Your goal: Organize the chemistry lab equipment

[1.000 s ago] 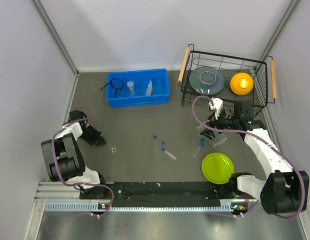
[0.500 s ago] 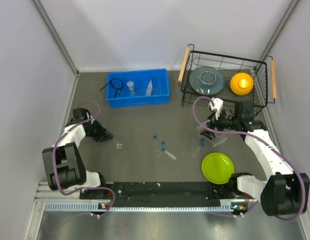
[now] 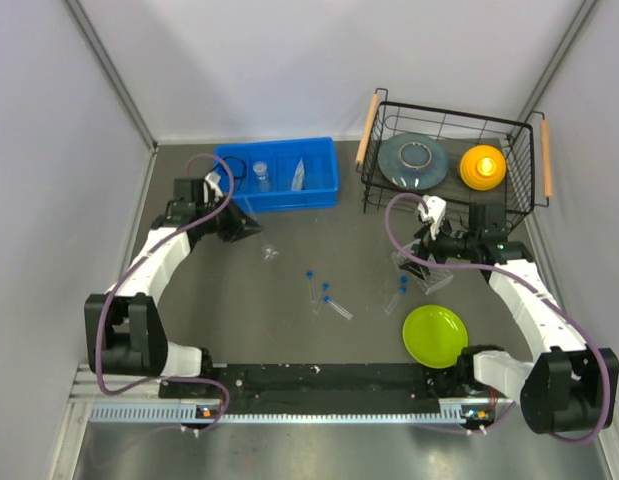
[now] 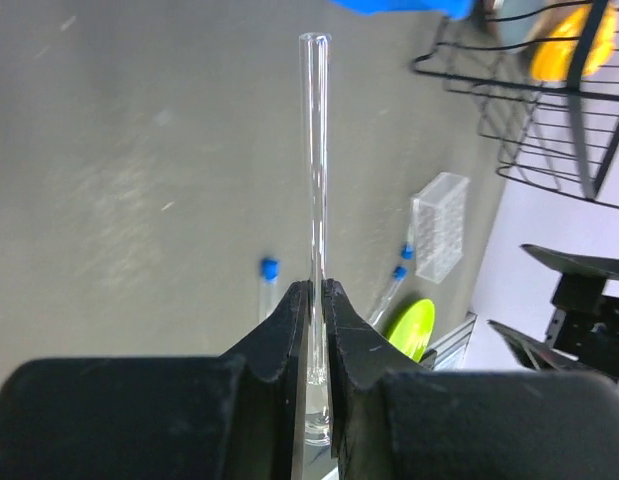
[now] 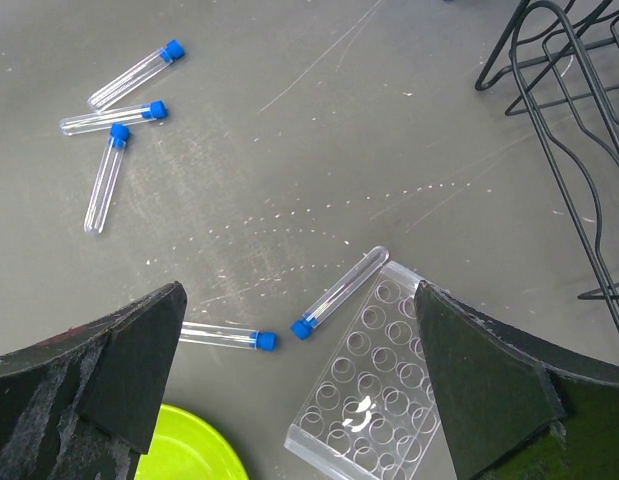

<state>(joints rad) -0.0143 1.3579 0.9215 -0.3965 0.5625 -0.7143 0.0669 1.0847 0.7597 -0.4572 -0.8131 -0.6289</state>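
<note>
Pale grey walls (image 3: 289,70) are enclosing a dark grey, scuffed table (image 3: 289,270), evenly lit from above.

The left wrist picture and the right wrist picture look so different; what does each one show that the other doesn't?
Only the left wrist view shows the left claw shut on a thin clear glass rod, plus the orange bowl in the wire basket. Only the right wrist view shows three capped tubes lying together. Both show the clear tube rack and the lime-green plate.

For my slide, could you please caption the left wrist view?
Left pincer shut on a thin clear glass rod, above the grey tabletop.
</note>
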